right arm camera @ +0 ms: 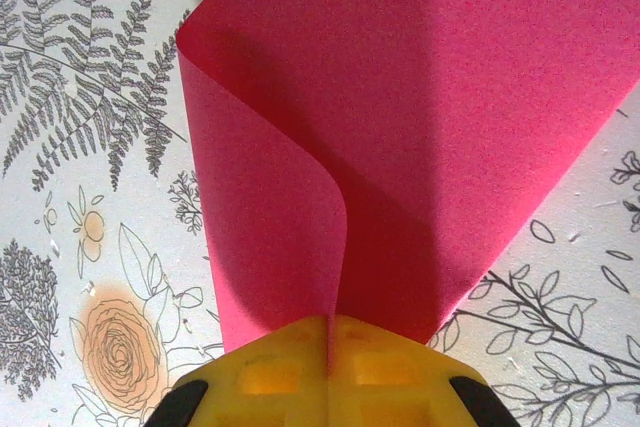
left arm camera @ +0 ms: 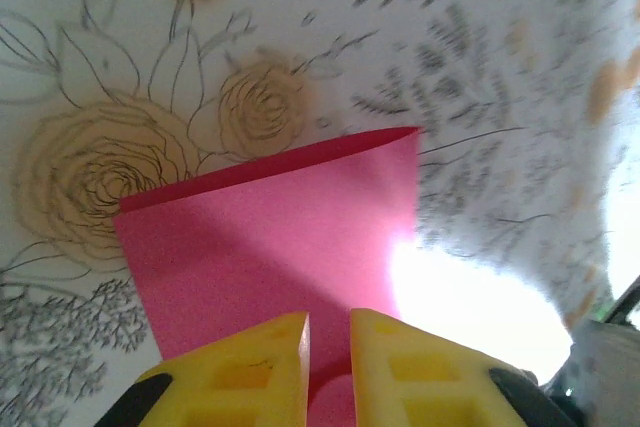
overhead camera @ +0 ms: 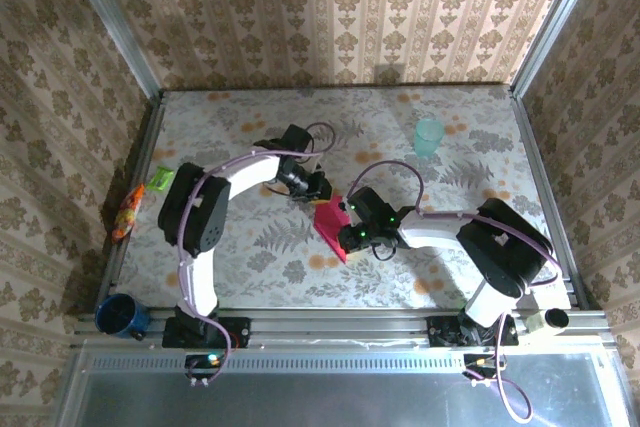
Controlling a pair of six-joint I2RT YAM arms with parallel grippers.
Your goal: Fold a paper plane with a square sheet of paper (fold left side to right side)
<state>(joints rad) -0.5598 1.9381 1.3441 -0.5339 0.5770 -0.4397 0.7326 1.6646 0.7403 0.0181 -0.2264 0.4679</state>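
The square sheet of paper [overhead camera: 328, 226] is magenta-red and lies mid-table between both grippers, partly folded over itself. My right gripper [overhead camera: 351, 224] is shut on one edge of the sheet. In the right wrist view that edge runs into the closed yellow fingers [right arm camera: 290, 367] of the right gripper [right arm camera: 329, 332], and the paper [right arm camera: 400, 117] curls up in a loop. My left gripper [overhead camera: 312, 188] is at the sheet's far end. In the left wrist view the left gripper [left arm camera: 329, 332] stands with a narrow gap over the paper [left arm camera: 260, 237], whose doubled far edge shows.
A pale teal cup [overhead camera: 428, 136] stands at the back right. Green and orange packets [overhead camera: 158, 179] [overhead camera: 127, 213] lie at the left edge. A dark blue mug [overhead camera: 120, 315] sits at the near left corner. Metal frame rails border the flowered tablecloth [overhead camera: 250, 257].
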